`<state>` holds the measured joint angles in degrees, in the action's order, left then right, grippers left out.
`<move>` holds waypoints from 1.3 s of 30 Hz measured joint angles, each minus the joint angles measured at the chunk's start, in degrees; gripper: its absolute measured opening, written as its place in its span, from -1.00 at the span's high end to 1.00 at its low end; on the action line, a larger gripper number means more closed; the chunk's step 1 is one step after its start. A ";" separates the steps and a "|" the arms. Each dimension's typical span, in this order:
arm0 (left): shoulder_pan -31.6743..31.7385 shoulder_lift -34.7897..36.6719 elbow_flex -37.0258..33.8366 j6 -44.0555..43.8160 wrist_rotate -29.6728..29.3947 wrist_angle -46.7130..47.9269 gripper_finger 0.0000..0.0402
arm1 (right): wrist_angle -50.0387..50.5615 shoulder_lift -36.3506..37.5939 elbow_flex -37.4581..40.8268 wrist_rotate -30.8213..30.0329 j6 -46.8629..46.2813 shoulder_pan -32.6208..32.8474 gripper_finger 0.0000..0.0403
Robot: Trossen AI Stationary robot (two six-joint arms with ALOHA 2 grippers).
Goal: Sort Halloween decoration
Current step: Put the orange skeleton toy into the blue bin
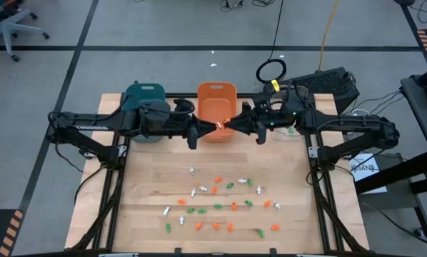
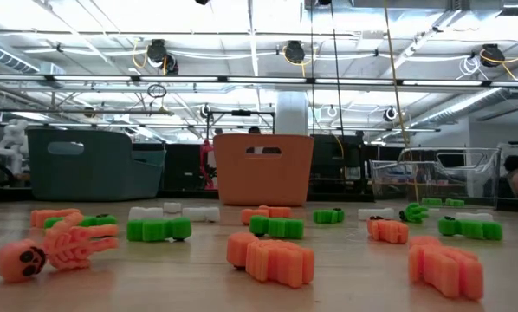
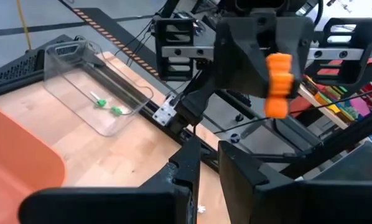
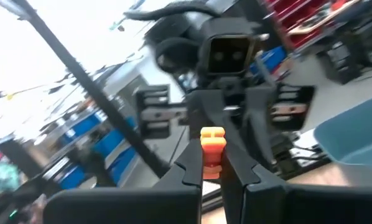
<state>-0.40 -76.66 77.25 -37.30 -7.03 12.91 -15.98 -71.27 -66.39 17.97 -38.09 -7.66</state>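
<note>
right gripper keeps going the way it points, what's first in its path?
Likely the left gripper. The right gripper, shut on an orange trinket, faces it nose to nose above the orange bin; the gap looks tiny, depth unclear.

No readable text, labels, brands, numbers or signs in any view

The pale wooden bench [image 1: 146, 196] shows light plank grain, and the small plastic Halloween trinkets [image 1: 220, 205] scattered on it are orange, green and white. At the far edge stand a dark teal plastic bin [image 1: 143, 93], a bright orange plastic bin [image 1: 215, 100] and a clear plastic bin [image 3: 86, 81] with green pieces inside. Between the black fingers of the right pincer [image 4: 212, 171] sits a ridged orange trinket [image 4: 212, 152].
</note>
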 joint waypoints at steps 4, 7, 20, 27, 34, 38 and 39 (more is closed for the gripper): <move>0.00 0.00 0.00 0.06 0.02 0.00 0.72 | -0.24 0.76 0.00 0.08 3.20 -0.18 0.97; 0.00 0.00 0.00 0.07 0.02 0.02 0.72 | -0.07 0.91 0.00 -0.02 6.07 -0.71 0.97; 0.00 0.00 0.05 0.11 0.04 0.00 0.72 | -0.09 1.52 0.00 0.14 35.52 -1.31 0.97; 0.00 0.00 0.07 0.17 0.07 0.00 0.72 | -0.07 1.49 0.00 0.14 50.24 -1.31 0.97; 0.00 0.00 0.07 2.33 0.07 -0.19 0.72 | -0.05 1.49 0.00 0.14 54.23 -1.31 0.97; 0.00 0.00 0.07 5.07 -0.03 -0.60 0.72 | -0.05 1.49 0.00 0.14 53.90 -1.31 0.97; 0.00 0.00 0.07 5.40 -0.33 -0.61 0.72 | -0.04 1.49 0.00 0.13 53.88 -1.31 0.97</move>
<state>-0.40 -76.66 77.32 -31.90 -7.36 12.29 -16.02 -69.78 -66.39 18.10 15.79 -8.97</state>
